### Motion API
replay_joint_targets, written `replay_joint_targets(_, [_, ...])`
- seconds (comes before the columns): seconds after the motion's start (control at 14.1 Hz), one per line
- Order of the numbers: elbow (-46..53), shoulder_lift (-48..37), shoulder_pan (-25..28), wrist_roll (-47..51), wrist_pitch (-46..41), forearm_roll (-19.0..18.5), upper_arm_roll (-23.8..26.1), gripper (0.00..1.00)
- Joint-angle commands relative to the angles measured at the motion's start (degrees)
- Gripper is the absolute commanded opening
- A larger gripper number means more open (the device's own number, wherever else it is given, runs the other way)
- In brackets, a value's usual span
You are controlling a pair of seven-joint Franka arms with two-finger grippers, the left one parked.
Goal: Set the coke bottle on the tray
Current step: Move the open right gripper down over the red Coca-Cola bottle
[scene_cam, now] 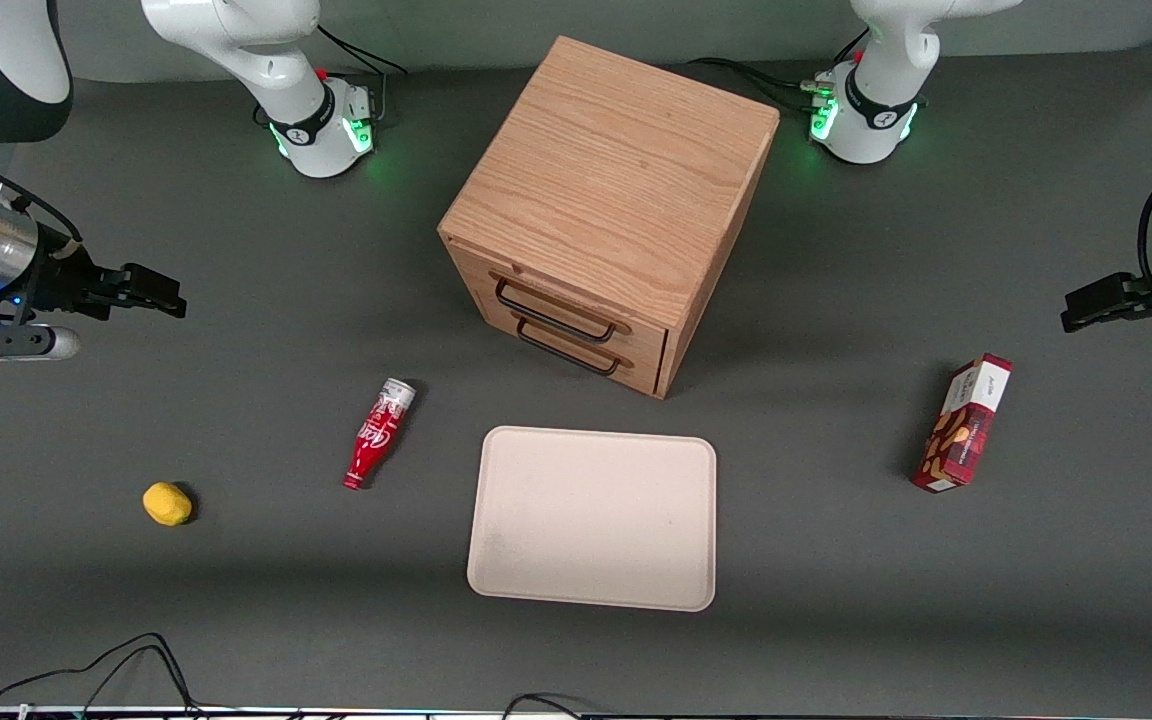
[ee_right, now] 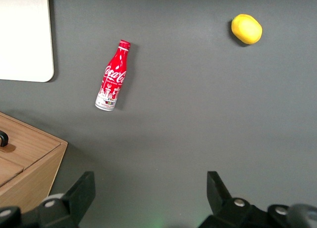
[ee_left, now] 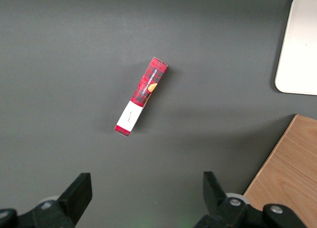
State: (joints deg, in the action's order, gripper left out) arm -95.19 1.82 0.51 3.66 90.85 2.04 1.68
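The coke bottle [scene_cam: 378,433] is a slim red bottle with white script. It lies on its side on the dark table beside the tray [scene_cam: 593,517], toward the working arm's end, and also shows in the right wrist view [ee_right: 112,75]. The tray is a large flat cream rectangle with nothing on it; its corner shows in the right wrist view [ee_right: 25,40]. My right gripper [scene_cam: 161,292] hovers open and empty high above the table at the working arm's end, farther from the front camera than the bottle. Its fingers [ee_right: 81,188] stand wide apart.
A wooden cabinet [scene_cam: 616,200] with two drawers stands farther from the front camera than the tray. A yellow lemon [scene_cam: 167,503] lies toward the working arm's end. A red snack box [scene_cam: 964,423] lies toward the parked arm's end. Cables [scene_cam: 126,665] run along the table's near edge.
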Motion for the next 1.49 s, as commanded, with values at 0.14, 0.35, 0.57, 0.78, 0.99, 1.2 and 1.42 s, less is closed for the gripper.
replay_joint_targets(0.14, [2.46,1.08,0.28,-0.05,-1.64,-0.90,-0.19,1.00])
replay_joint_targets(0.35, [3.95,2.57,0.45,0.56,-1.64,-0.81,0.34,1.00])
replay_joint_targets(0.57, [6.93,7.91,1.16,7.48,-1.64,-0.38,0.86,1.00])
replay_joint_targets(0.78, [11.85,17.13,1.16,17.23,-0.41,-0.99,4.99,1.00])
replay_joint_targets(0.99, [12.93,23.48,3.42,28.11,7.54,-1.16,5.61,1.00])
replay_joint_targets(1.2, [10.29,27.96,5.99,40.53,16.44,-3.70,5.61,1.00])
replay_joint_targets(1.42, [5.03,31.31,8.45,47.56,25.67,-6.60,5.61,1.00])
